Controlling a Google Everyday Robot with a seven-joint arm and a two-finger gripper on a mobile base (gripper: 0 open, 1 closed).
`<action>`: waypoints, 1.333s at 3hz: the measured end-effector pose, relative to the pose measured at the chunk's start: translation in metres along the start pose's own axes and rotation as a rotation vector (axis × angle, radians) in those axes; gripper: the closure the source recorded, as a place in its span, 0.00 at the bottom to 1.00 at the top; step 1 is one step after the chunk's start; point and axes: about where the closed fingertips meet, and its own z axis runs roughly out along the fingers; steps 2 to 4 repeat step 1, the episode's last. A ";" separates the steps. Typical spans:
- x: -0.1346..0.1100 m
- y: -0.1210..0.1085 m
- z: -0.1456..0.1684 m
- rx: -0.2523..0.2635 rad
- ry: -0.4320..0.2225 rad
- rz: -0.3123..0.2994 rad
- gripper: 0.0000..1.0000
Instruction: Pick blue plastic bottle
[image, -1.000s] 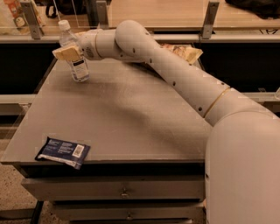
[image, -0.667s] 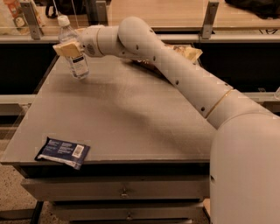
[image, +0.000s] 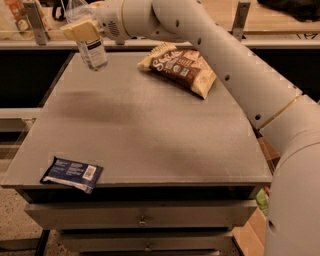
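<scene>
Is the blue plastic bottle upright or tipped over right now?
Slightly tilted, not tipped over: the blue plastic bottle leans with its top to the left, held in the gripper at the table's far left corner.

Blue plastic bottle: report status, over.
Gripper shut on blue plastic bottle, far-left. Bottle tilted, above table. Snack bag, dark-blue packet well clear.

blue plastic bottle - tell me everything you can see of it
The blue plastic bottle is slim and clear, with a white-and-dark-blue label on its lower body. It hangs tilted, base toward the right, apparently clear of the grey table, above its far left corner. The pincer clamps tan fingers across its upper body; the top is hard to make out.
</scene>
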 end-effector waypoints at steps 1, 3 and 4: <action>0.000 0.002 0.000 -0.007 0.002 -0.001 1.00; 0.000 0.002 0.000 -0.007 0.002 -0.001 1.00; 0.000 0.002 0.000 -0.007 0.002 -0.001 1.00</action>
